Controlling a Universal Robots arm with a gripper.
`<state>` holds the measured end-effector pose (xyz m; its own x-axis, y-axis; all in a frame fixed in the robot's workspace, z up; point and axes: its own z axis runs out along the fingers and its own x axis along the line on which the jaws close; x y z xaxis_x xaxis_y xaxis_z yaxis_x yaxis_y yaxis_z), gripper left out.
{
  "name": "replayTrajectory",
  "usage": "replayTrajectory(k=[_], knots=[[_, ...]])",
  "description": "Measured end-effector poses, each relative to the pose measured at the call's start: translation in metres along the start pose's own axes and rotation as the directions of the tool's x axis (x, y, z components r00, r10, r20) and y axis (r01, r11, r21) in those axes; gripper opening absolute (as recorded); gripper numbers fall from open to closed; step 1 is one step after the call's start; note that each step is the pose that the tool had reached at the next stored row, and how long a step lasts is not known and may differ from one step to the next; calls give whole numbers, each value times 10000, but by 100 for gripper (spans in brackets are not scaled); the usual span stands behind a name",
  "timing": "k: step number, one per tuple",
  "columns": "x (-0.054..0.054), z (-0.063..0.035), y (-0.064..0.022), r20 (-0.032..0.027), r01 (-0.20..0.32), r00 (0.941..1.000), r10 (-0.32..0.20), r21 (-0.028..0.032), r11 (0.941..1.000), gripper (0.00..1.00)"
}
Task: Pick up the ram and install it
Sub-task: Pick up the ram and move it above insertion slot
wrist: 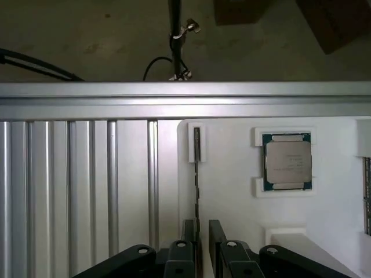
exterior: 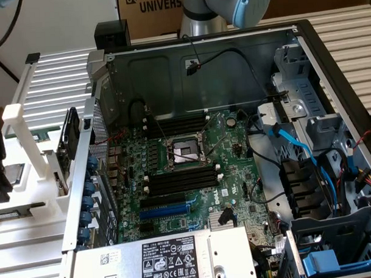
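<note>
Looking at the gripper [wrist: 201, 227] first: what is it doing?

Its two dark fingers [wrist: 217, 234] stand apart with a clear gap between them, so it is open and grips nothing. The ram [wrist: 197, 168] runs edge-on into that gap, close to one finger. I cannot tell whether it touches.

Why does the ram stand like that?

It sits upright on its long edge in a narrow groove of the white holder [wrist: 232, 197]. My guess is that this leaves both flat faces free for the fingers to close on.

What else is in the holder?

One processor chip [wrist: 288, 161], lying flat in its own recess, well apart from the ram, and a second ram stick beyond it. The holder rests on a slatted aluminium table [wrist: 69, 174].

And where would the stick go?

Right beside the holder, the computer case [exterior: 200, 44] lies on its side. That probably keeps the motherboard [exterior: 235, 174] facing up for a straight downward push.

Counts?

Two ram sticks, one chip and two fingers. There are two banks of memory slots [exterior: 176, 124], one each side of the single socket [exterior: 185, 152], and one blue slot [exterior: 166, 211]. I cannot count the slots within each bank with confidence.
</note>
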<state>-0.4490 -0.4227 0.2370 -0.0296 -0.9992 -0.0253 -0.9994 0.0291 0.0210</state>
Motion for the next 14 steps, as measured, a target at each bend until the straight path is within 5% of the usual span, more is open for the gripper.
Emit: replayTrajectory(k=[14], knots=[[24, 113, -83, -4, 19, 10000, -19, -113, 9999, 24]])
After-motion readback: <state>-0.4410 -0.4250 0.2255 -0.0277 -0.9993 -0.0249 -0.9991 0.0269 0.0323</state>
